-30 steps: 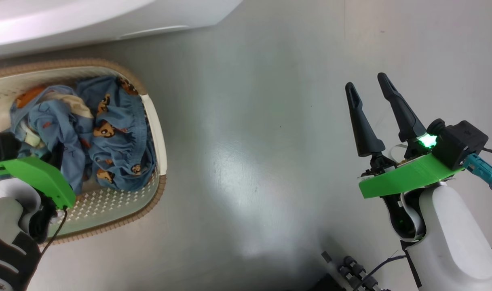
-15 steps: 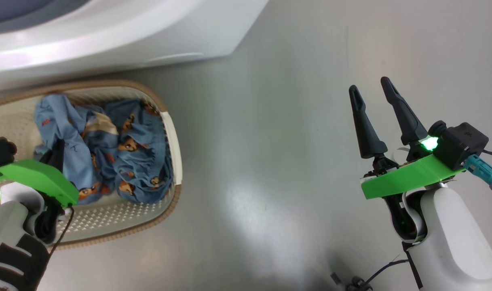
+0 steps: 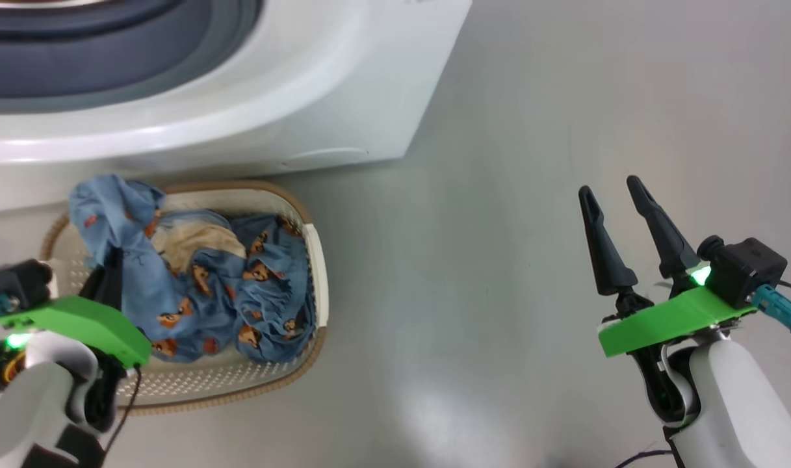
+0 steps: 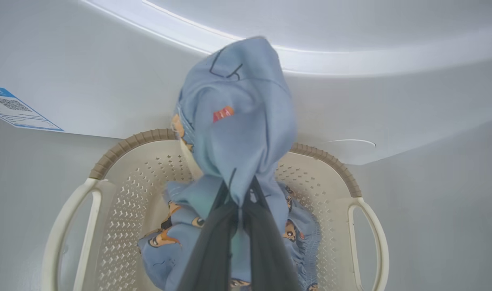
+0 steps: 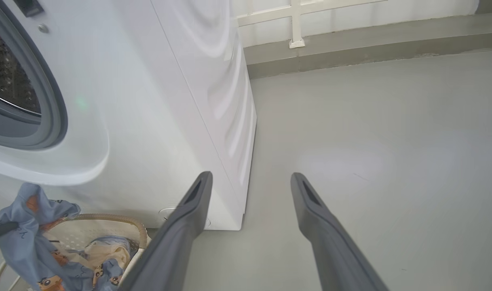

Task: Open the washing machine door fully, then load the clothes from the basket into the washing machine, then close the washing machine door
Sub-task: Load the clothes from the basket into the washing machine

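Floor [image 3: 499,273] glossy grey; left tool [image 4: 241,182] clamps clothes [image 3: 207,296], right tool [image 3: 608,188] spread apart.

The right end effector [image 5: 250,176] hangs over the grey floor [image 5: 371,141] off the washing machine's [image 5: 169,101] front corner, its two dark fingers spread apart and empty. The basket [image 5: 112,218] stands at the foot of the machine's front, below the grey-ringed drum opening [image 5: 11,89]. The clothes [image 5: 31,246] are heaped in it, one fold raised above its rim.
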{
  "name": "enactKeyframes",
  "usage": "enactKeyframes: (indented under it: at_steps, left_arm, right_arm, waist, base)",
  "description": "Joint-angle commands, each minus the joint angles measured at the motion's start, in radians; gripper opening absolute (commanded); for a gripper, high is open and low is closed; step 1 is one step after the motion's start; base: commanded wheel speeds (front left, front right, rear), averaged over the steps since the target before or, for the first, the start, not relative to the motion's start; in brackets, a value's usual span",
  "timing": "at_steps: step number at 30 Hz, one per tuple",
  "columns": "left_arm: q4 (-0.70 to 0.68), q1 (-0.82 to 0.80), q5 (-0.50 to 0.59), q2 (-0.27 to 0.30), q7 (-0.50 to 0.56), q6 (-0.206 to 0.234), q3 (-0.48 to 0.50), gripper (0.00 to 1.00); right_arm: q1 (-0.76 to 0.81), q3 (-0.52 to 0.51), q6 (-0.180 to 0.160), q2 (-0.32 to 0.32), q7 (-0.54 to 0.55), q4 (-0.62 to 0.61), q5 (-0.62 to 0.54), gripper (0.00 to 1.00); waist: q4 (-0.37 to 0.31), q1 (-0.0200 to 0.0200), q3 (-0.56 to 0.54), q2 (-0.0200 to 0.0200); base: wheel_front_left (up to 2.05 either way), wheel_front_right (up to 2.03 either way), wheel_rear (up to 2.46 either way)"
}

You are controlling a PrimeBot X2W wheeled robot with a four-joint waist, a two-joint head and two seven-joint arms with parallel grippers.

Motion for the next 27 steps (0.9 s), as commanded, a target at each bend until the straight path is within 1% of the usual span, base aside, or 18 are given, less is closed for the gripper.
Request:
enactKeyframes:
  at_steps: [1,6,14,21,27]
  left_arm:
    - [-0.03,0.035,0.031,0.033,-0.011,-0.002,0.054,0.0]
    - [-0.103,0.099,0.124,0.013,-0.011,-0.002,0.138,0.0]
    - [-0.24,0.189,0.243,-0.019,-0.011,-0.002,0.254,0.0]
    - [-0.375,0.265,0.322,-0.046,-0.011,-0.002,0.331,0.0]
    - [-0.486,0.341,0.365,-0.069,-0.011,-0.002,0.39,0.0]
  right_arm:
    - [0.041,0.016,0.001,-0.005,-0.007,-0.016,0.015,1.0]
    - [0.071,0.014,0.001,-0.015,-0.007,-0.006,0.02,1.0]
    - [0.118,0.005,0.001,-0.036,-0.007,0.004,0.028,1.0]
    - [0.153,-0.01,0.001,-0.053,-0.007,0.005,0.034,1.0]
    - [0.177,-0.021,0.001,-0.065,-0.007,0.003,0.035,1.0]
  waist:
    - [0.03,0.0,-0.06,0.0]
    - [0.039,0.0,-0.115,0.0]
    - [0.05,0.0,-0.193,0.0]
    - [0.066,0.0,-0.24,0.0]
    - [0.083,0.0,-0.274,0.0]
  base:
    - [0.0,0.0,0.0]
    - [0.0,0.0,0.0]
    - [0.0,0.0,0.0]
    - [0.0,0.0,0.0]
    - [0.0,0.0,0.0]
